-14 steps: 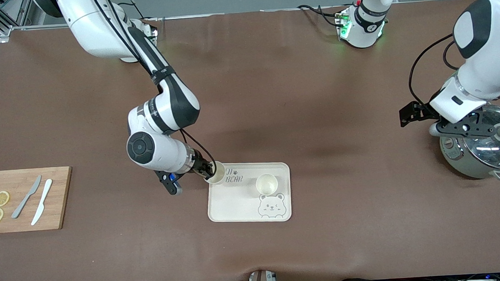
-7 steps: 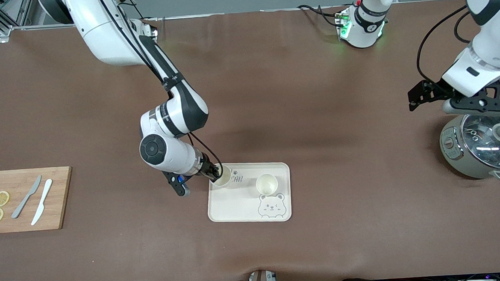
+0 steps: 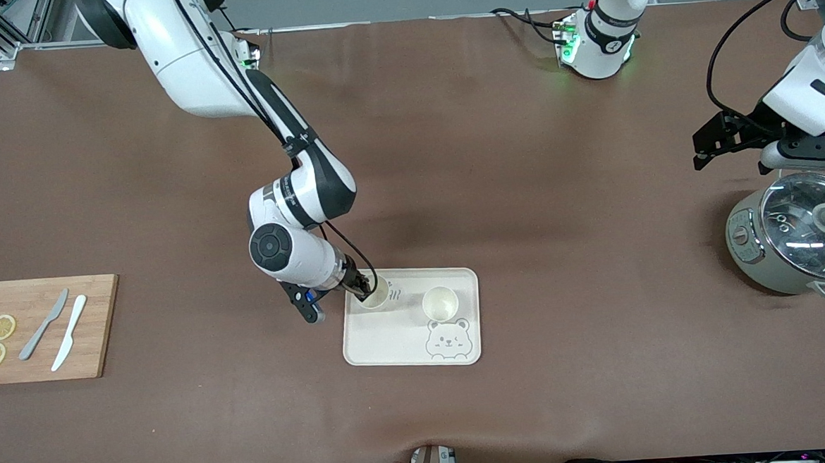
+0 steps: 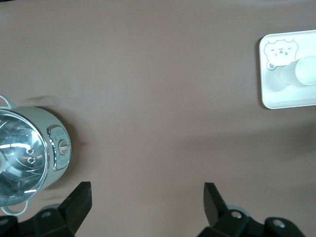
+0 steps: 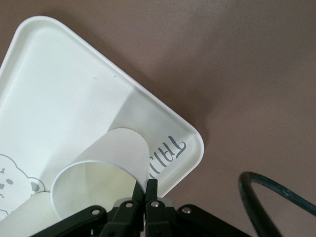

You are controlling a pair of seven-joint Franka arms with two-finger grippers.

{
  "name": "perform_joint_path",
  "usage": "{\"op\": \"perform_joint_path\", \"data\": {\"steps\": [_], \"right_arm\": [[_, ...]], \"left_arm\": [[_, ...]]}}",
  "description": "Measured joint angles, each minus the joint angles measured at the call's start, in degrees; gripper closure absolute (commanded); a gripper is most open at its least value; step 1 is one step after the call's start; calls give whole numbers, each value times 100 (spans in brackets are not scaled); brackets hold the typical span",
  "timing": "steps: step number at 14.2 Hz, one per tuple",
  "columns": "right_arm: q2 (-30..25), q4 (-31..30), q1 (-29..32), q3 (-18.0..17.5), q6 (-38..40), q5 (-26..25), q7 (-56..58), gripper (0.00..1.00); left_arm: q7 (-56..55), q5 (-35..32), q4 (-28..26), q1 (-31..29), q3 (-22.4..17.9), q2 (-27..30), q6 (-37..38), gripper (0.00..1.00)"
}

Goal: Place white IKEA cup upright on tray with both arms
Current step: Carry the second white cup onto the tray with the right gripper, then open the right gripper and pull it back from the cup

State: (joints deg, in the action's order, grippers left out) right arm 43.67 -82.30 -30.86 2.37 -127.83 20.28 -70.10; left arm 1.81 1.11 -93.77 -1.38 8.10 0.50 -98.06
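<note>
While our right gripper (image 3: 364, 285) pinches the rim of the white cup (image 3: 375, 290) with its fingers nearly closed, one inside the mouth and one outside, the cup stands at the tray (image 3: 390, 342) corner farthest from the front camera, toward the right arm's end of the table, over the lettering; we cannot tell whether its base is touching the tray yet. A second cup (image 3: 440, 303) sits upright on the tray by the bear face, near the first but apart from it. We judge the main risk to be a tip: the grip is only on one thin wall, so letting go while the cup leans or hangs above the surface could roll it onto its side, and sliding further along could knock its neighbour. The raised tray rim close by could also catch the base. Our left gripper (image 3: 775, 143) hovers over bare table beside the steel pot (image 3: 798, 239) with its fingers spread wide and nothing in them, waiting. Compared with a second ago, we have carried the cup from the tray edge inward over the lettering, and the left arm has lifted away from above the pot lid
</note>
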Motion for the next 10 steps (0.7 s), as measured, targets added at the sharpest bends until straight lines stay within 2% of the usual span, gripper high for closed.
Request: {"op": "perform_joint_path", "data": {"steps": [1,3,8,10], "right_arm": [[1,0,0,11,-1,0,0,93],[6,0,5,41,-1,0,-1,0],[7,64,11,58,9,0,-5,0],[-19,177,44,86,255,0,-7,0]], "left_arm": [[-44,0,20,48,1,-32,4,0],[-101,0,39,131,2,-68,6,0],[-83,0,85,216,1,-121,290,0],[-66,0,131,301,-12,-194,416,0]]}}
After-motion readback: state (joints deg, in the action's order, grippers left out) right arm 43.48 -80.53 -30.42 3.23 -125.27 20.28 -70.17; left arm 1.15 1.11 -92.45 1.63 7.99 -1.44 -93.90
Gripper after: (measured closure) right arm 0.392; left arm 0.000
